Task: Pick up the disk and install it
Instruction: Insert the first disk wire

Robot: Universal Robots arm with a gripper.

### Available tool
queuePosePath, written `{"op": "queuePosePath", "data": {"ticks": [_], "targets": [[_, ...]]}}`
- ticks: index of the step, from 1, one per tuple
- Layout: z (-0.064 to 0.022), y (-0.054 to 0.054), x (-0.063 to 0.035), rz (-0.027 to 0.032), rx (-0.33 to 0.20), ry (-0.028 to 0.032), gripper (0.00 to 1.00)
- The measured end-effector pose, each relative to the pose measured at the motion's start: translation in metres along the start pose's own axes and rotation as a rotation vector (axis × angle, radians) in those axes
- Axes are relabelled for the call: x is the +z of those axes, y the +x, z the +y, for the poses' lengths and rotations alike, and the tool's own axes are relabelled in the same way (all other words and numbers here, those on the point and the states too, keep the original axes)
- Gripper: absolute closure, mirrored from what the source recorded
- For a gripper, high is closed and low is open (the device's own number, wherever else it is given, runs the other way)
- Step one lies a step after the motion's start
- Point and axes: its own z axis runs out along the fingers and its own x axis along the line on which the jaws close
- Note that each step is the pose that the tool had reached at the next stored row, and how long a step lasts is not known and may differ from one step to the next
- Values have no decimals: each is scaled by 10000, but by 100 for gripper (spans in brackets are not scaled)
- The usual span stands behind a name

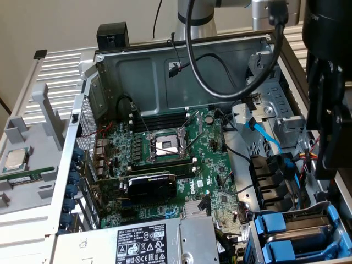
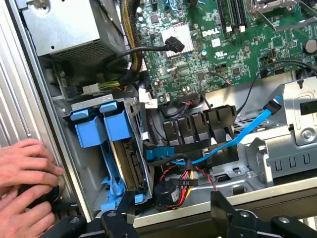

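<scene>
Black angular pincer spread wide, empty, near blue plastic carriers

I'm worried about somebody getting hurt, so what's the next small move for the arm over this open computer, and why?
Probably none yet: hold the gripper where it is. Its jaws stand open, holding nothing, near the blue carriers in the drive cage, and a person's hands are close beside them. Moving seems safer once the hands are clear.

Open end effector, blue carriers, hands
</scene>
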Motion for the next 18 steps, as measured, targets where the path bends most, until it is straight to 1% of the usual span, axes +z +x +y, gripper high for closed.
{"op": "queuePosePath", "data": {"ticks": [3, 4, 6, 7, 8, 9, 10, 11, 12, 13, 15, 18], "targets": [[59, -26, 36, 6, 4, 5, 29], [85, -67, 56, 18, 2, 13, 29], [111, -117, 73, 60, -5, 29, 29], [121, -142, 79, 105, -11, 45, 29], [128, -163, 83, 178, -22, 74, 29], [133, -180, 85, 405, -53, 201, 29], [137, -193, 87, 663, -87, 328, 29], [143, -212, 92, 730, -97, 352, 29], [152, -240, 104, 753, -101, 359, 29], [156, -256, 121, 754, -101, 360, 29], [156, -265, 158, 758, -72, 359, 29], [150, -269, 200, 791, 9, 358, 29]]}}
